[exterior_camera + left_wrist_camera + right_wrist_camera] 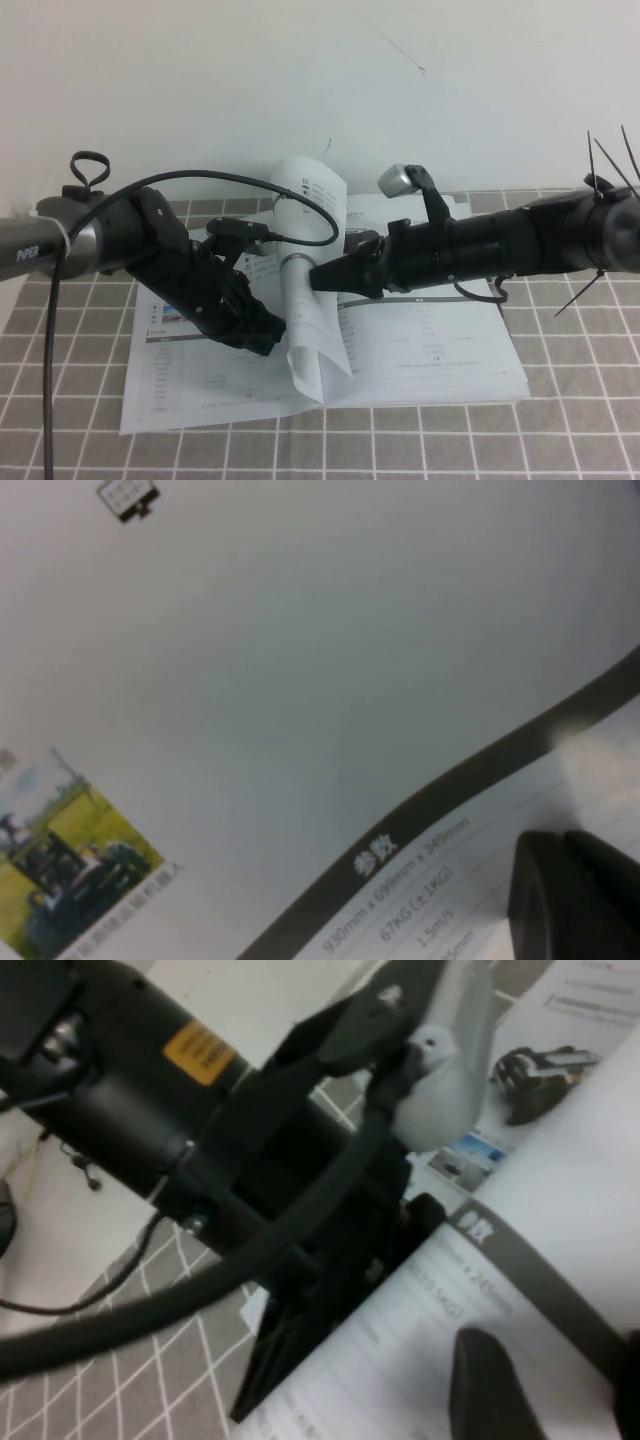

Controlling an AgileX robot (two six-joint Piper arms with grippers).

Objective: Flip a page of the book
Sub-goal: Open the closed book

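Right gripper (318,277) sits at the centre of the high view, its tip against the lifted page (312,262); its two dark fingers (487,1385) show at the lower edge of the right wrist view, spread apart with the sheet lying between them. That page stands curled upright from the spine, its top reaching toward the upper middle of the frame. Beneath it the book (420,345) lies open across the lower centre on a grey checked cloth (570,420). On the left half, the left gripper (262,335) presses down on the left-hand page, and its fingers (570,895) look closed together with nothing held between them
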